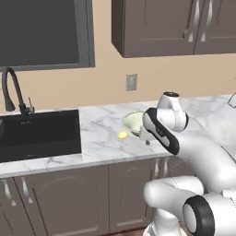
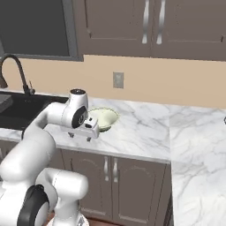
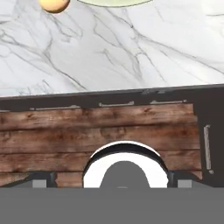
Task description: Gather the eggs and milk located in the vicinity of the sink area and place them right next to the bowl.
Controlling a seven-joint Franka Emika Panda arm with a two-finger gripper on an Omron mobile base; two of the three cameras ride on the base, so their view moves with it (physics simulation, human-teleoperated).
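Hand view: egg (image 3: 54, 4) and bowl (image 3: 116, 2) cut off at top edge.

The counter (image 1: 99, 138) is white marble with grey veins; on it lies a yellow-orange egg (image 1: 122, 135) beside a pale cream-green bowl (image 1: 132, 121). The sink (image 1: 39, 133) and its faucet (image 1: 11, 92) are black, the cabinets (image 1: 69, 198) dark grey-brown, the wall (image 1: 106, 78) tan, the floor (image 3: 87, 131) brown wood planks

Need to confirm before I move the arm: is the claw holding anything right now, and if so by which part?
Nothing is held. The claw hangs open above the marble counter's front edge, apart from the small yellow-orange egg lying beside the pale cream-green bowl.
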